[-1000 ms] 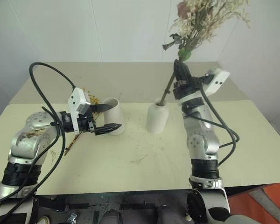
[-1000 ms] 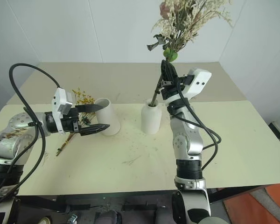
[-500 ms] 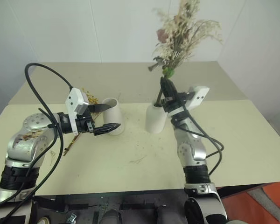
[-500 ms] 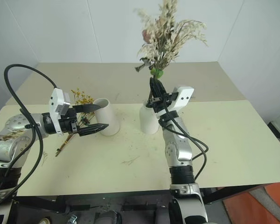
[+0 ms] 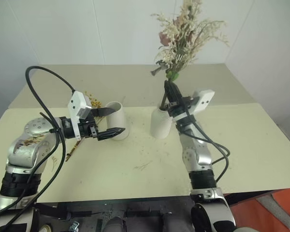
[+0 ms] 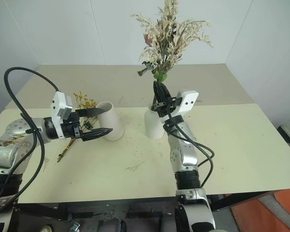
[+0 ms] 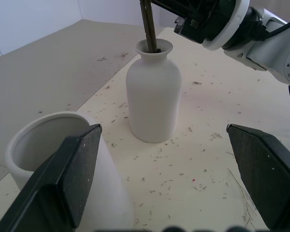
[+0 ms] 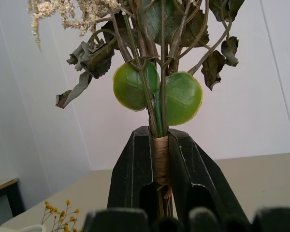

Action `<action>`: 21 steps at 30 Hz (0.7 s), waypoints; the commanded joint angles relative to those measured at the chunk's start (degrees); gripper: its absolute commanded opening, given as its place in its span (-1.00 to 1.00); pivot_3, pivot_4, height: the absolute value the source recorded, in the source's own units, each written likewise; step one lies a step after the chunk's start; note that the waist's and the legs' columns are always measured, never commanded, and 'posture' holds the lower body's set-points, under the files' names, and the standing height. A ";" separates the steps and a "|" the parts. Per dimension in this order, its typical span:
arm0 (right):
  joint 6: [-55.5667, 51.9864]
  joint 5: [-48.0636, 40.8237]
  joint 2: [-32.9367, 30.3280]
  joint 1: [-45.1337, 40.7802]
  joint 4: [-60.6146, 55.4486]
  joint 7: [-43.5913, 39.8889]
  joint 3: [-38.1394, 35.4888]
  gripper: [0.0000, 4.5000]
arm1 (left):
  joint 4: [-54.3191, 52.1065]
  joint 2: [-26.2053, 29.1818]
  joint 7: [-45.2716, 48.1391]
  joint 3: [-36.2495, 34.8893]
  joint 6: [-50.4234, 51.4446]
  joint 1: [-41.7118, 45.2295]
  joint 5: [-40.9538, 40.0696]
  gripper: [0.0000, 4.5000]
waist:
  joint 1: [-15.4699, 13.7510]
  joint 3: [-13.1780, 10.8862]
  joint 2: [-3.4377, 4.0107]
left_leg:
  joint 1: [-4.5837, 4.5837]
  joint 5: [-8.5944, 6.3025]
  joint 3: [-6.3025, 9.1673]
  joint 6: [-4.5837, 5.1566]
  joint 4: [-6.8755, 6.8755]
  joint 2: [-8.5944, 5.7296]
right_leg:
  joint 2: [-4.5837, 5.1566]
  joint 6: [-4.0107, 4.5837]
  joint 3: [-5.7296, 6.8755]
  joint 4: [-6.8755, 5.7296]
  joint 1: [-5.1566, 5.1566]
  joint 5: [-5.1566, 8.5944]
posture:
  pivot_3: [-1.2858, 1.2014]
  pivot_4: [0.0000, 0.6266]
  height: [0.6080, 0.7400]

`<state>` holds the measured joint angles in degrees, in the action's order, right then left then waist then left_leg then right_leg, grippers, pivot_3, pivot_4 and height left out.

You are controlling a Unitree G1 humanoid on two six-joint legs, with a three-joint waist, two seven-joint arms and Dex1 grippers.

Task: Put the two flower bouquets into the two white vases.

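Observation:
My right gripper (image 5: pixel 170 94) is shut on the wrapped stems of the cream-white flower bouquet (image 5: pixel 186 34), whose sprays, green leaves and a pink bloom rise above it. The stem ends reach down into the mouth of the rounder, narrow-necked white vase (image 5: pixel 160 123). In the right wrist view the fingers (image 8: pixel 135 164) press the bound stems from both sides. To the left stands the cone-shaped white vase (image 5: pixel 120 118). My left gripper (image 5: pixel 110 121) is open beside it, its fingers spread wide with nothing between them. The yellow-orange bouquet (image 6: pixel 84 101) lies on the table behind the left gripper.
The cream table (image 5: pixel 241 145) is strewn with small dried flecks, and a loose twig (image 5: pixel 144 166) lies near the middle front. The two vases (image 7: pixel 152 101) stand about a hand's width apart. A second surface stretches behind, up to the white wall.
My right gripper has come down and slightly left with the cream-white bouquet, pushing its stems deeper into the round vase. The left arm has stayed put.

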<state>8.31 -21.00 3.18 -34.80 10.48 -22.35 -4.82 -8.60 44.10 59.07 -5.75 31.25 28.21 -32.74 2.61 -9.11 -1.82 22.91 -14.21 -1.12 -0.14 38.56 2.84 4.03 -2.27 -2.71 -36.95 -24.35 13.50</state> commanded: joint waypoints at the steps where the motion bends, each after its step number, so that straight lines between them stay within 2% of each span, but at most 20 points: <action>1: 1.32 -0.74 0.11 0.96 -4.83 -1.44 1.26 -0.34 | -1.48 0.12 0.01 -1.75 -0.95 0.24 -0.67 1.00 | 0.00 0.00 0.00 | 0.00 0.00 0.00 0.00 0.00 0.00 | 0.00 0.00 0.00 0.00 0.00 0.00 | 0.03 -0.52 1.00; 9: -0.56 -1.35 -1.06 6.25 -10.71 -2.82 2.97 0.94 | -0.75 -0.18 0.23 -1.49 -1.23 1.26 -0.95 1.00 | -0.08 0.00 0.00 | 0.00 0.00 0.01 0.00 0.00 0.00 | 0.00 0.00 0.00 0.00 0.01 0.00 | 0.03 -0.52 1.00; 14: -3.55 3.97 -4.36 10.86 -15.27 0.68 4.28 0.99 | -0.93 0.22 -0.96 -1.88 0.33 1.40 -1.02 1.00 | -0.14 0.00 0.00 | 0.00 0.00 0.01 0.00 0.01 -0.01 | 0.01 0.00 0.01 0.02 0.02 0.00 | 0.03 -0.52 1.00; 16: -8.79 4.06 -7.90 15.16 -20.95 0.97 4.22 0.99 | -2.45 0.79 -3.47 -4.82 3.80 0.39 -3.30 1.00 | -0.26 0.00 0.00 | 0.00 0.00 0.01 0.00 0.01 -0.01 | 0.00 0.00 0.01 0.01 0.01 0.01 | 0.03 -0.52 1.00; 19: -21.42 2.91 -16.09 22.05 -32.53 0.13 4.06 0.99 | -6.43 2.29 -8.08 -11.24 10.49 -3.66 -7.43 1.00 | -0.27 -0.01 0.00 | 0.10 -0.01 0.05 0.00 0.00 -0.01 | 0.04 -0.01 0.04 0.11 0.00 0.02 | 0.03 -0.52 1.00; 21: -32.02 -1.17 -20.50 24.36 -39.09 1.07 2.84 0.99 | -9.14 4.07 -10.25 -14.61 14.82 -7.03 -9.35 1.00 | 0.05 -0.02 0.00 | 0.12 -0.02 0.03 -0.01 0.00 -0.03 | 0.11 -0.05 0.03 0.16 -0.01 0.04 | 0.03 -0.52 1.00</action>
<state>-17.27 -18.81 -16.39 -9.85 -21.34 -21.81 -1.31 -14.04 47.01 50.43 -17.23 43.18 21.89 -39.66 2.66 -9.13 -1.82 23.00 -14.23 -1.11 -0.14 38.56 2.81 4.13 -2.32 -2.70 -36.81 -24.36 13.54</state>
